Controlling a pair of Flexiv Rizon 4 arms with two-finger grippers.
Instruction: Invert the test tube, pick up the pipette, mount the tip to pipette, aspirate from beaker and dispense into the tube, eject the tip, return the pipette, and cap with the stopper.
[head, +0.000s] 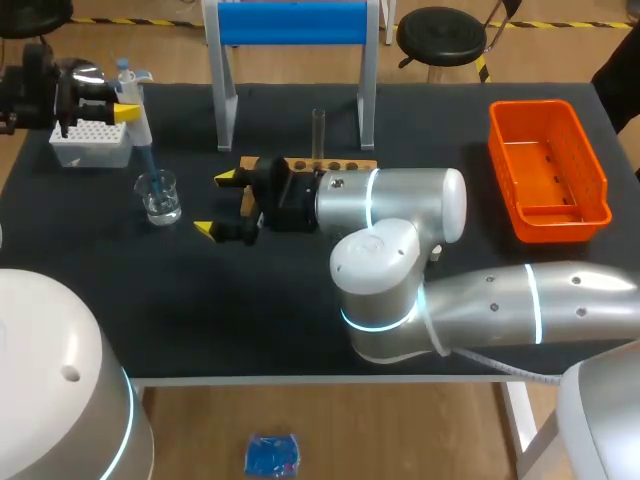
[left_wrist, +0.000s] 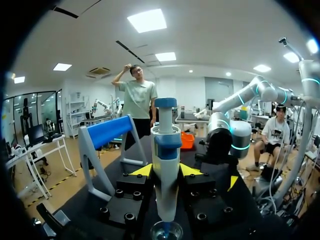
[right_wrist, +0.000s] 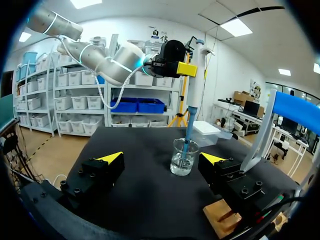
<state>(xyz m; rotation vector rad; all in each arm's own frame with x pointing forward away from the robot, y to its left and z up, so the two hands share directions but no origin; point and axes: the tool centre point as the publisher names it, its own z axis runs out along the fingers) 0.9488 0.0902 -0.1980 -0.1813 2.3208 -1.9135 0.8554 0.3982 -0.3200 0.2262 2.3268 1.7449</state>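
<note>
Left hand (left_wrist: 166, 172) around upright pipette (left_wrist: 165, 142), tip (right_wrist: 187, 142) down in beaker (right_wrist: 183, 159)

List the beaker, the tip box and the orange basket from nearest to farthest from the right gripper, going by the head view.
Measured from the right gripper, open near the table's middle:
1. Beaker: just beyond the fingertips, toward the left side.
2. Tip box: further on, at the far left corner.
3. Orange basket: farthest, at the table's right edge, behind the gripper.

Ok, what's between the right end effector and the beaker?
Nothing but bare table mat lies between the right end effector and the beaker; the head view shows this most clearly.
</note>
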